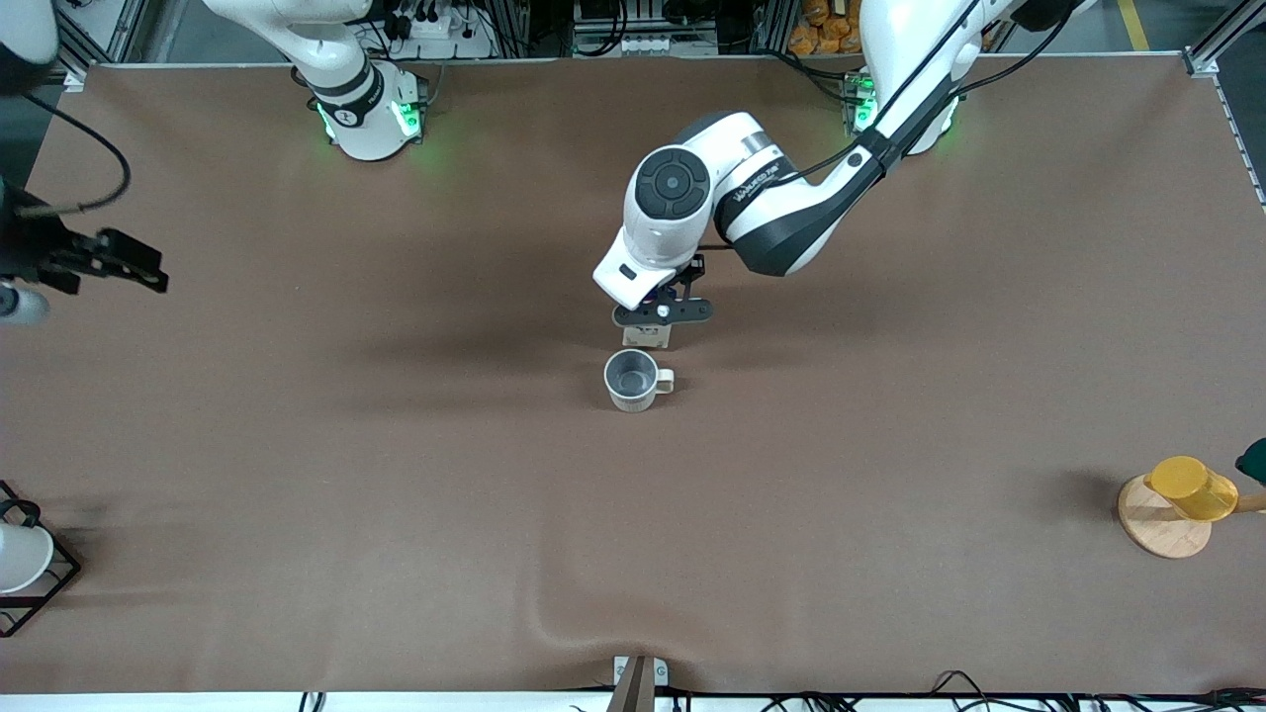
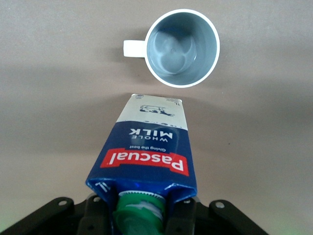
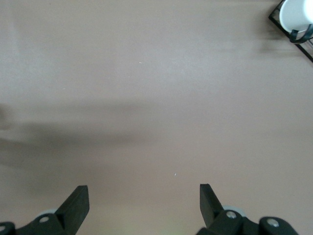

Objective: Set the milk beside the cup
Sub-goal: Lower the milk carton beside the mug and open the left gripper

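The milk (image 2: 149,149) is a dark blue carton with a green cap, a red label band and a white lower part. My left gripper (image 2: 142,215) is opening around its top, with a finger (image 2: 95,218) on each side of the gable. In the front view the left gripper (image 1: 661,314) is over the middle of the table and covers most of the milk (image 1: 655,337). The cup (image 1: 633,379), an off-white mug with a grey inside, stands upright just nearer the front camera than the milk, with a small gap between them. It also shows in the left wrist view (image 2: 182,46). My right gripper (image 3: 144,200) is open and empty over bare table, at the right arm's end (image 1: 119,262).
A yellow cup (image 1: 1192,488) on a wooden disc (image 1: 1157,529) stands near the front at the left arm's end. A white cup (image 1: 20,559) in a black wire rack (image 1: 59,583) stands near the front at the right arm's end, also in the right wrist view (image 3: 296,14).
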Controlling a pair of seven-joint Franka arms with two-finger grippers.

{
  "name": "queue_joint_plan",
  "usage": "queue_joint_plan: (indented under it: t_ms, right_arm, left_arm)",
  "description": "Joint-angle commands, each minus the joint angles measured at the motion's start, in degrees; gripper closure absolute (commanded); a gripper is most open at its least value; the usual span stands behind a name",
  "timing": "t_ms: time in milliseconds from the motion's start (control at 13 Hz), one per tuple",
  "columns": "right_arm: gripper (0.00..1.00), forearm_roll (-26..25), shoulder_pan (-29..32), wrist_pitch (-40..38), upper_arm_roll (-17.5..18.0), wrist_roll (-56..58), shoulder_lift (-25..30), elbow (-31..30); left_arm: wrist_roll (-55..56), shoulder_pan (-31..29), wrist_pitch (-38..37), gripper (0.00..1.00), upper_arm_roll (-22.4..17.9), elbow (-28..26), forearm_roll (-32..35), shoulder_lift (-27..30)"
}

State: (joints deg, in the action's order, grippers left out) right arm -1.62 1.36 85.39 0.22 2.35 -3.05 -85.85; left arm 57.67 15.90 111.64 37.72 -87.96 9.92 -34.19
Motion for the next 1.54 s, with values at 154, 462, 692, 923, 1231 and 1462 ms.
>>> queue_joint_plan:
  t_ms: [154, 462, 692, 923, 1231, 1462]
  right_arm:
    - [0.00, 2.23, 3.98, -3.29, 1.88, -0.85, -0.11, 1.91]
    - [0.00, 2.41, 9.89, -4.18, 6.90, -2.78, 2.08, 1.56]
    - [0.00, 2.32, 9.10, -3.92, 6.46, -4.28, 2.17, 1.74]
    - [0.00, 2.41, 8.14, -4.27, 4.36, -6.47, 2.17, 1.91]
    - [0.00, 1.45, 6.30, -4.09, 4.00, -8.84, 2.26, 2.09]
    - [0.00, 1.26, 3.75, -4.53, 3.21, -10.35, 2.35, 3.05]
  left_arm:
    - [0.95, 1.76, 0.69, 0.56, -0.89, 1.92, 1.68, -2.19]
    - [1.13, 1.94, 0.77, 0.00, -1.16, 2.79, 2.30, -2.02]
    - [1.39, 1.50, 0.69, 0.00, -1.07, 3.85, 1.95, -1.14]
    - [1.31, 0.80, 0.34, 0.00, -1.07, 4.29, 1.77, 1.40]
    - [0.96, -5.26, -7.10, 0.00, -0.64, 4.03, 2.03, 9.74]
    - [2.97, -8.06, -10.91, 0.00, -1.68, 3.50, 2.47, 15.37]
